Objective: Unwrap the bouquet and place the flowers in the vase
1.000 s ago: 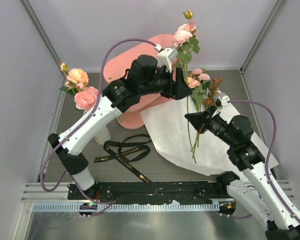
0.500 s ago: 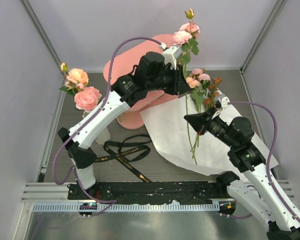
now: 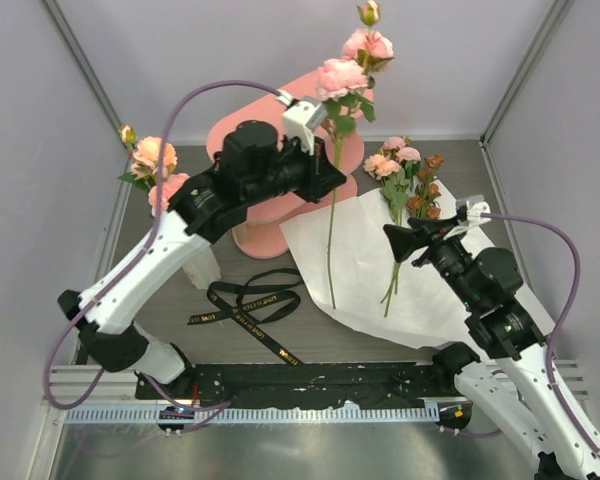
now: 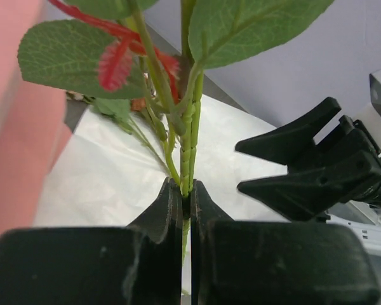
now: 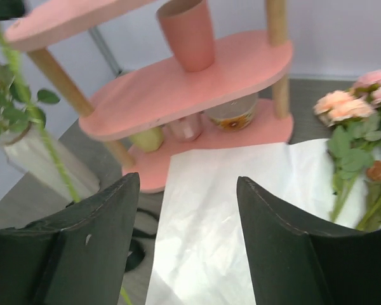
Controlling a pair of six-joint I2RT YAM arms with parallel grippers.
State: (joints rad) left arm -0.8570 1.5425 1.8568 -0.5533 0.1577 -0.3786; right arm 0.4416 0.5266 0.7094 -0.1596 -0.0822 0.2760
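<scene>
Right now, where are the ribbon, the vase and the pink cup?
ribbon (image 3: 242, 298): top view, where its loops cross.
vase (image 5: 25, 155): right wrist view, its white side.
pink cup (image 5: 187, 35): right wrist view, its side.

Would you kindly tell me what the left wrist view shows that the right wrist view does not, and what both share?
Left wrist only: the left gripper shut on a green flower stem just below its leaves. Right wrist only: the pink cup on the middle tier of the pink shelf, and peach and pink rose heads lying at the right. Both: the white wrapping paper and the open right gripper.
</scene>
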